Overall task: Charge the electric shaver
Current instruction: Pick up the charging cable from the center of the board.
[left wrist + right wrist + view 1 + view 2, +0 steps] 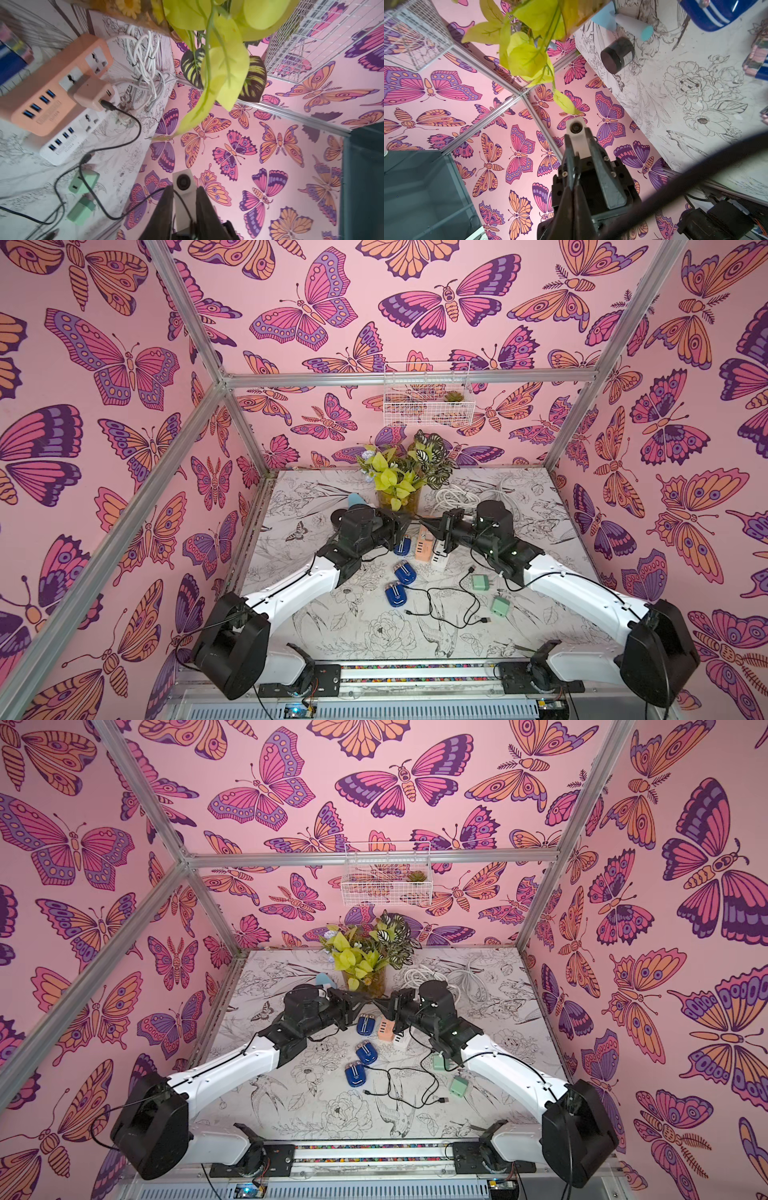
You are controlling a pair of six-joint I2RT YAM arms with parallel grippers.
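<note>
- Right end effector (578,133): clamped shut, pinching black cable (133,133).
- Left end effector (185,187): slightly open, cable running between its fingers.
- Blue electric shaver (402,545): lying on worktop (374,639), just beside orange power strip (420,551).

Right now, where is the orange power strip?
In a top view the orange power strip lies mid-table, a blue shaver at its left, a white power strip at its right.

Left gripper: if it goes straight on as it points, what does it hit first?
Probably the right gripper: in both top views the left gripper points at it, tips nearly meeting. Their relative height is unclear.
</note>
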